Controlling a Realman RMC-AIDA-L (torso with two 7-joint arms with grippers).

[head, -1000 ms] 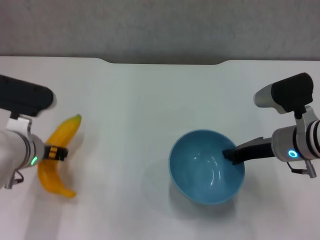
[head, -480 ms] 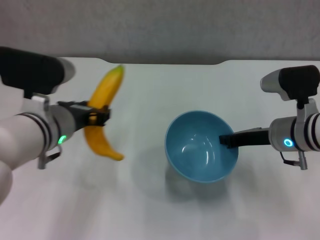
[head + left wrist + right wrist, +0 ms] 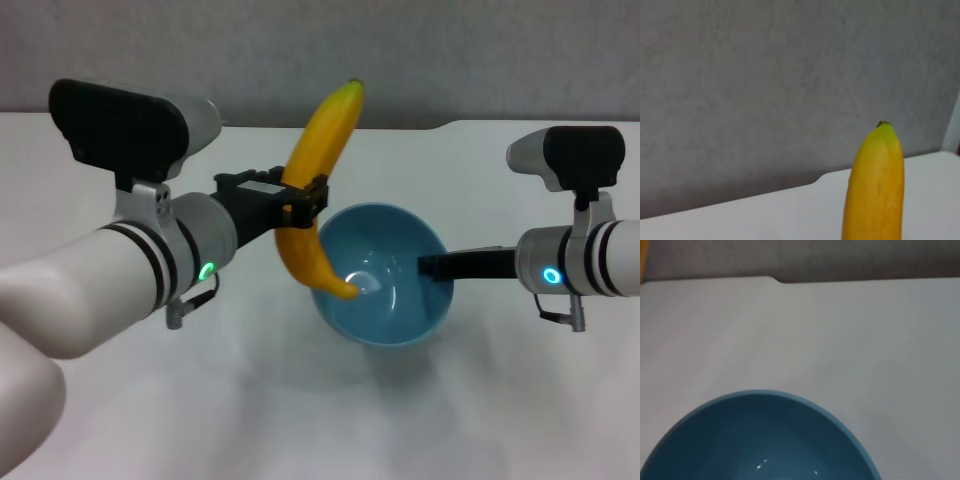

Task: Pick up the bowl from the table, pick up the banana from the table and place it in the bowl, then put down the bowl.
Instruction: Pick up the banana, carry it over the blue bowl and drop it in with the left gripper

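Observation:
My left gripper [image 3: 300, 205] is shut on the middle of the yellow-orange banana [image 3: 318, 170] and holds it nearly upright in the air. The banana's lower end hangs over the left side of the light-blue bowl [image 3: 395, 300]. Its upper tip with the stem shows in the left wrist view [image 3: 875, 185]. My right gripper [image 3: 428, 267] is shut on the bowl's right rim and holds the bowl above the white table [image 3: 300, 420]. The right wrist view shows the bowl's blue inside [image 3: 755, 440] from close up.
The table's far edge has a shallow notch [image 3: 400, 127] with a grey wall [image 3: 300, 50] behind it. Bare white tabletop lies in front of and around the bowl.
My left gripper has lifted the banana off the table and carried it right, to over the bowl's left side. The right gripper has raised the bowl and shifted it slightly left.

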